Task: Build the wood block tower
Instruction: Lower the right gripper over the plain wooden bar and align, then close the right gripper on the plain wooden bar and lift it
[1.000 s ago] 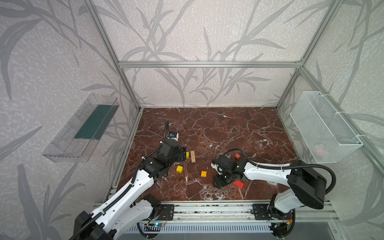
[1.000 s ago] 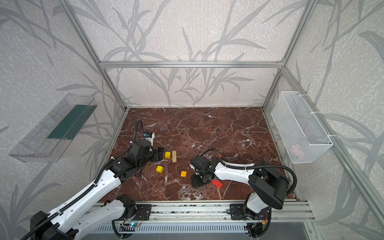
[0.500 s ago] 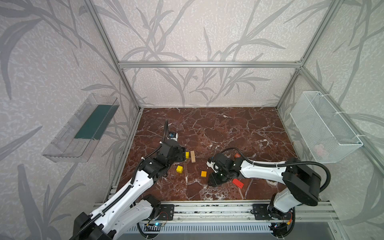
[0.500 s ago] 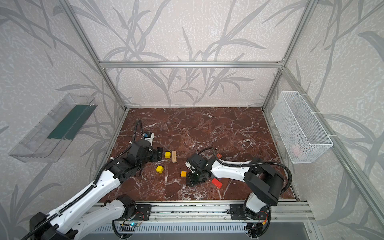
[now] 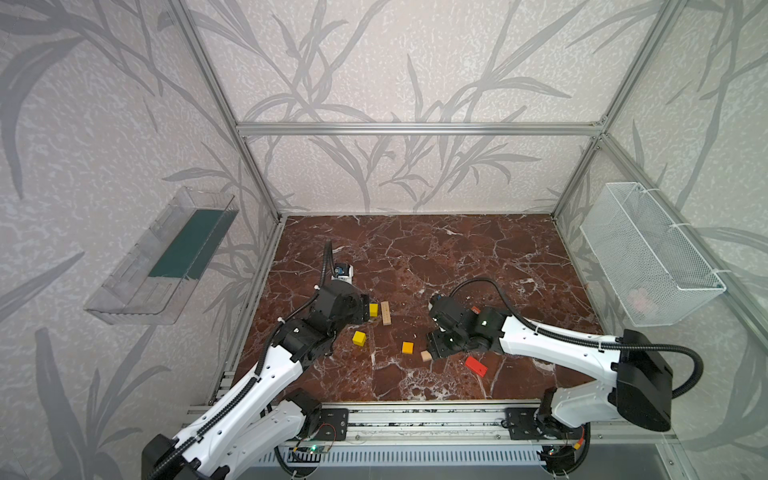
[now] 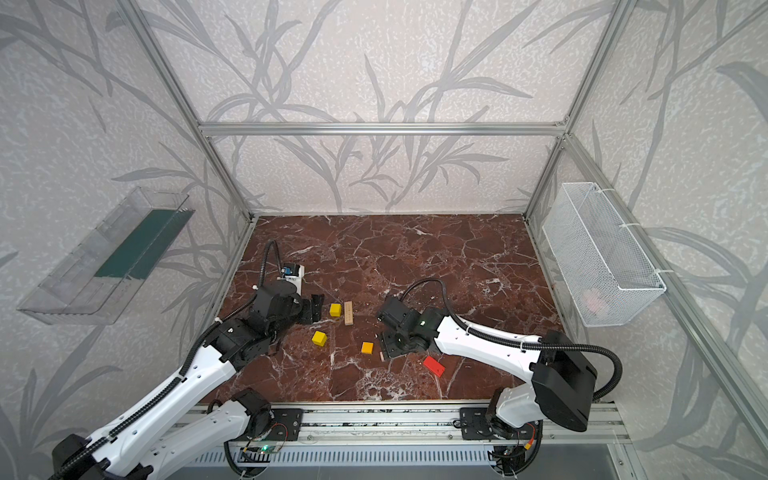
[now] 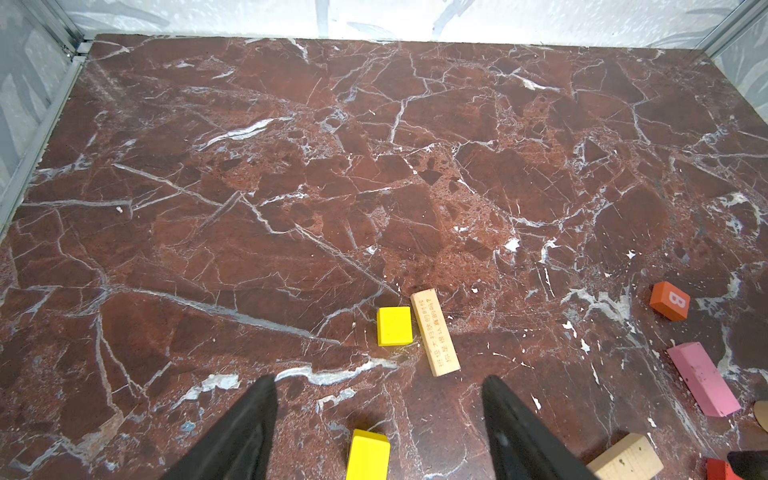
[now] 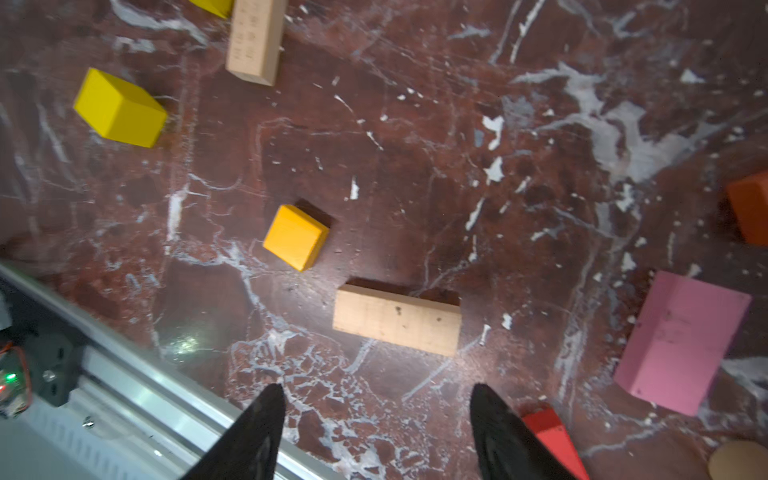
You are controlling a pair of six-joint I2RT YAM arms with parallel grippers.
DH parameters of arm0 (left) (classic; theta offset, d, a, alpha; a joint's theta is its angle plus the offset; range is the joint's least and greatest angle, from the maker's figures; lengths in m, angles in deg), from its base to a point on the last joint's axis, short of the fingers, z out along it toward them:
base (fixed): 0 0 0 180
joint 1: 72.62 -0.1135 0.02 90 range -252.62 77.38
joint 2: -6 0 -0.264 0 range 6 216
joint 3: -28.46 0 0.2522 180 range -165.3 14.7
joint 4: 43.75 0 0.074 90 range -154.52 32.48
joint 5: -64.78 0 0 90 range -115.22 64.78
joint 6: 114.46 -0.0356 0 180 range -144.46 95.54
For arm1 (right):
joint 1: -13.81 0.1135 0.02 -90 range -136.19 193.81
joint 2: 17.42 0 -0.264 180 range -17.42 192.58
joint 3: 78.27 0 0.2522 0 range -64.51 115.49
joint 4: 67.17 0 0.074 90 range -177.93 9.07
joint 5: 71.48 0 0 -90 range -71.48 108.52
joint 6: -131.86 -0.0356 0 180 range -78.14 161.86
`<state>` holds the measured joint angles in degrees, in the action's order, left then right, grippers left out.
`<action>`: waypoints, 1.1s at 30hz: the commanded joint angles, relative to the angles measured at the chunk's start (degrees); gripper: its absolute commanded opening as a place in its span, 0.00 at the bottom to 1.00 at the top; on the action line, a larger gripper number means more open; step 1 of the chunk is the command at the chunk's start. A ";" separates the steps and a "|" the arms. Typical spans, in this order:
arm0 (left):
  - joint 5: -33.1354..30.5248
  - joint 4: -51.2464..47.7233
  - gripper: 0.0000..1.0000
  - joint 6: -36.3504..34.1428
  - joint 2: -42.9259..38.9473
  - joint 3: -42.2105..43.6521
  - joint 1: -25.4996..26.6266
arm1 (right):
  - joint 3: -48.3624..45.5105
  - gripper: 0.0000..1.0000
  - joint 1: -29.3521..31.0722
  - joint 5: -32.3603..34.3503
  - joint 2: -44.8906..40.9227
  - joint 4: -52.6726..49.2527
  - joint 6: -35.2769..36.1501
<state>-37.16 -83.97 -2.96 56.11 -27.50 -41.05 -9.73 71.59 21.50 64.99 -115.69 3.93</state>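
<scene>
Red-brown marble floor (image 5: pixel 457 257) bears all the wooden pieces, each lying singly, none resting on another. The black left gripper (image 7: pixel 378 380) hangs with its jaws wide apart, gripping nothing. It faces the printed tan wooden plank (image 5: pixel 385 313), which lies flat with its lettering up. The black right gripper (image 8: pixel 376 388), off from that printed plank toward the aluminium front rail (image 5: pixel 415 415), is spread just as wide and empty. A plain tan wooden plank (image 8: pixel 397 322) lies flat just ahead of its tips, untouched.

The pink wooden brick (image 7: pixel 703 378), scuffed on top, lies well apart from the printed plank on the right gripper's side. The red wooden brick (image 5: pixel 476 366) lies farther that way, nearer the rail. One yellow wooden cube (image 5: pixel 373 309) sits just beside the printed plank, a thin gap between them, on the left gripper's side. A second yellow wooden cube (image 5: pixel 359 338) lies near the plank, toward the rail. In the left wrist view it shows in the gap between the fingers (image 7: pixel 249 428), touching neither. The orange wooden cube (image 5: pixel 408 348) lies near the plank's rail-side end. The orange-red wooden cube (image 7: pixel 670 300), marked with a white B, lies well apart from the plank. Only an edge of the tan wooden cylinder (image 8: pixel 739 459) shows, near the pink brick.
</scene>
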 commanded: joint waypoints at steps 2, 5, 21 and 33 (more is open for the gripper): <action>-0.99 -1.23 0.76 -0.27 -0.47 -1.05 0.33 | -0.50 0.90 0.52 5.20 3.01 -1.62 -2.15; -1.10 -1.24 0.76 -0.31 -0.46 -1.00 0.34 | -0.82 0.91 0.50 4.84 4.43 0.56 -1.97; -0.63 -1.23 0.76 -0.23 -0.54 -0.93 0.38 | 2.87 0.93 4.25 6.42 11.77 1.96 -2.20; -0.47 -1.25 0.75 -0.23 -0.47 -0.81 0.46 | 2.65 0.94 4.23 7.15 14.05 2.61 -4.71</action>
<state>-37.12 -84.00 -3.00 56.11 -27.50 -40.79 -8.00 75.48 27.60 77.95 -113.18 0.67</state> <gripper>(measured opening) 0.755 0.937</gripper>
